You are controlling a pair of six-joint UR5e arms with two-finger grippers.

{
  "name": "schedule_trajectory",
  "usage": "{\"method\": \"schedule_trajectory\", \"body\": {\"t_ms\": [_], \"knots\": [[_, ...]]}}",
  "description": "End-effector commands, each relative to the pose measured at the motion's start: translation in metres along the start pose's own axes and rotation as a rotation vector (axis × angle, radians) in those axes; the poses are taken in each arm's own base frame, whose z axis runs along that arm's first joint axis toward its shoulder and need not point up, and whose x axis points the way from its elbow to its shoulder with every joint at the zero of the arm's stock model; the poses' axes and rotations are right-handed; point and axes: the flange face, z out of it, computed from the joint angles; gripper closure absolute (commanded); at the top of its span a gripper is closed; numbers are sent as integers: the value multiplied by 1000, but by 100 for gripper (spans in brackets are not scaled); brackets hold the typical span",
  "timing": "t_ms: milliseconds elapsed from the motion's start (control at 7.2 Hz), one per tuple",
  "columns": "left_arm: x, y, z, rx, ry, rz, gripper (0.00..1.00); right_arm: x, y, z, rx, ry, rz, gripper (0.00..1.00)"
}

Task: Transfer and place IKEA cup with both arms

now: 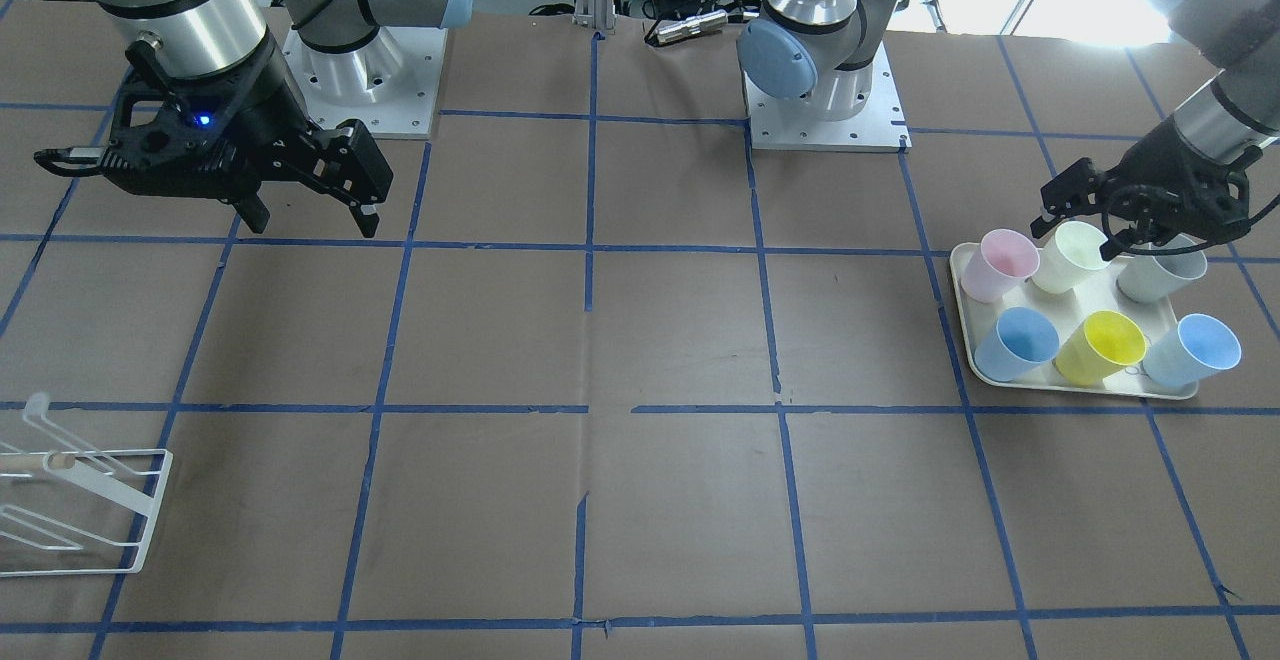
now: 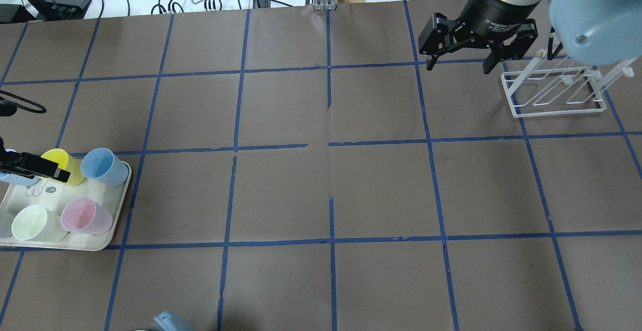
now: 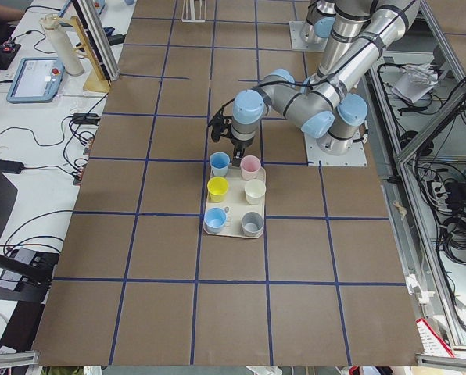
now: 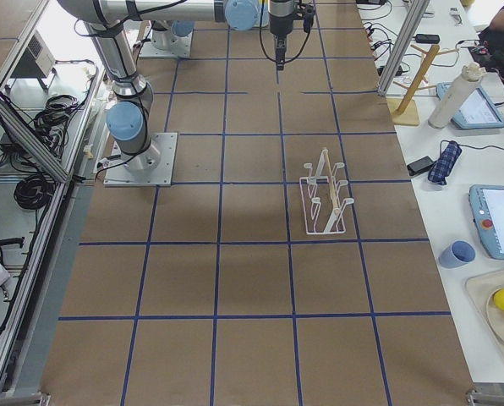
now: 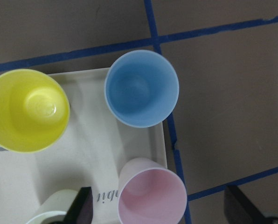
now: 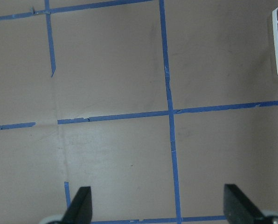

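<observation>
The pale pink IKEA cup (image 1: 1000, 262) stands upright at a corner of a cream tray (image 1: 968, 325); it also shows in the overhead view (image 2: 85, 215) and the left wrist view (image 5: 151, 193). My left gripper (image 1: 1080, 230) is open and empty above the tray, over its end by the pink cup and a light blue one. In the left wrist view the pink cup lies between the two open fingers (image 5: 80, 207), below them. My right gripper (image 2: 459, 66) is open and empty, high above the table, next to the white wire rack (image 2: 551, 88).
On the tray also stand a grey cup (image 1: 1160, 270), a yellow cup (image 1: 1100, 345) and two light blue cups (image 1: 1018, 342) (image 1: 1192, 350). The brown table with its blue tape grid (image 2: 328, 145) spreads between tray and rack. Both arm bases (image 1: 825, 90) stand at the table's back.
</observation>
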Motion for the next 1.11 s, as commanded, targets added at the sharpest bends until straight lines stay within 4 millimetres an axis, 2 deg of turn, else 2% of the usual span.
{"method": "schedule_trajectory", "body": {"t_ms": [0, 139, 278, 556, 833, 972], "knots": [[81, -47, -51, -42, -42, -87, 0, 1, 0, 0, -5, 1, 3, 0], [123, -63, -61, -44, -51, -120, 0, 0, 1, 0, -7, 1, 0, 0], [163, -76, -63, -45, -58, -163, 0, 0, 1, -1, -7, 1, 0, 0], [229, -89, -65, -35, -77, -194, 0, 0, 0, 0, -8, 1, 0, 0], [279, -92, -67, -40, -215, -187, 0, 1, -1, 0, -8, 3, 1, 0], [295, -92, -79, -18, -220, -180, 0, 1, 0, 0, -8, 3, 0, 0]]}}
